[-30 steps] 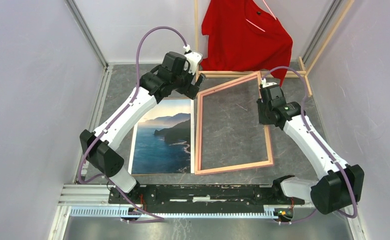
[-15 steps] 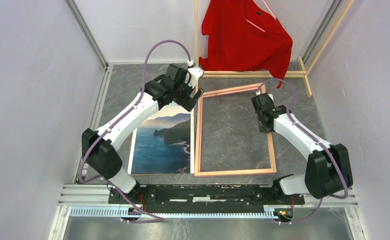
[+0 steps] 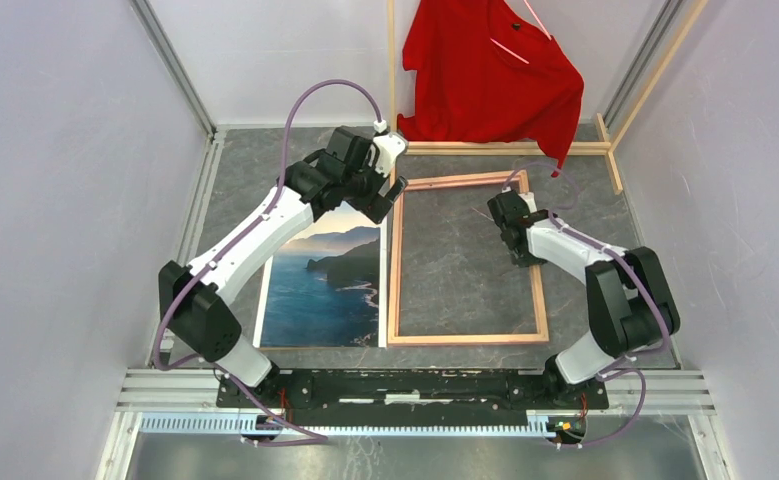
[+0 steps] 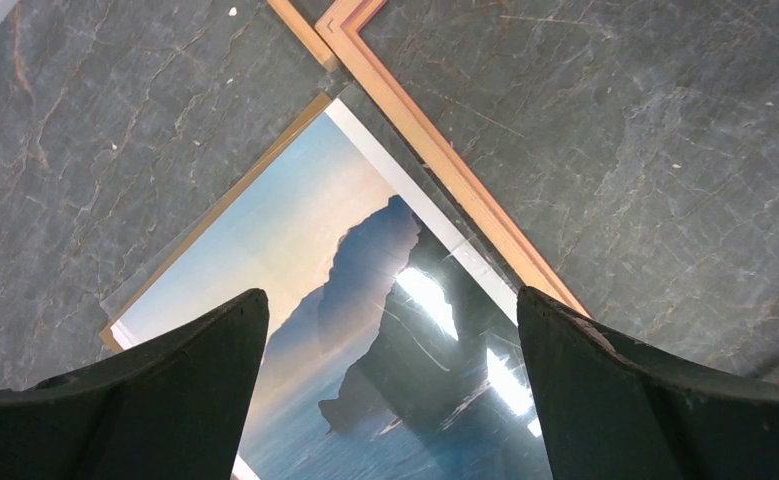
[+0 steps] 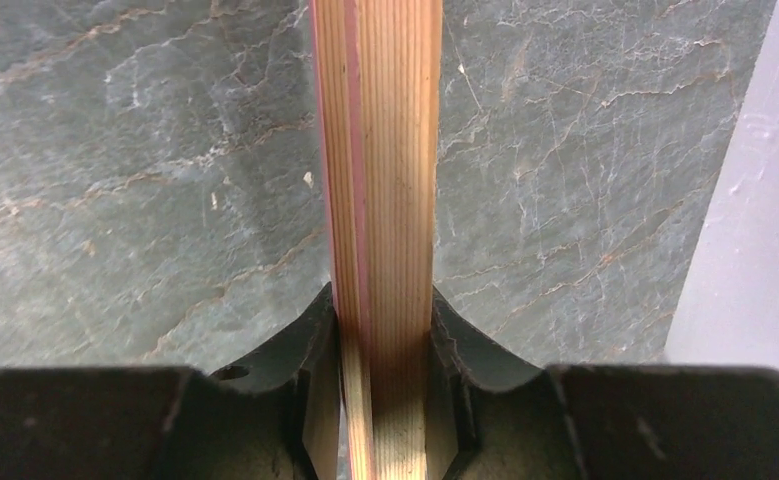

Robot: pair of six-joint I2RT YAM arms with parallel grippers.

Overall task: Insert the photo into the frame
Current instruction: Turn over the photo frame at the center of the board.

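Over the grey marbled surface [image 3: 445, 260], seen from above, the photo [image 3: 325, 285] lies face up at 9 o'clock of the frame [image 3: 465, 338], their long edges just beside each other. The left claw [image 3: 387, 203] hangs wide open above the photo's 1 o'clock corner, holding nothing. The right claw [image 3: 523, 252] is clamped on the frame's 3 o'clock rail, about midway along it. A red shirt [image 3: 495, 70] hangs at 12 o'clock.

From the left wrist, both dark fingers [image 4: 165, 380] of the left claw [image 4: 390, 300] stand well apart above the photo [image 4: 365, 330], its cliffs and pale sky glossy with glare. The frame [image 4: 465, 200] runs close along the photo's edge toward 1 o'clock.

From the right wrist, the right claw [image 5: 385, 330] pinches the frame [image 5: 385, 150] rail between its fingers [image 5: 315, 340]; the rail shows light wood with a pink edge at 9 o'clock and runs straight to 12 o'clock.
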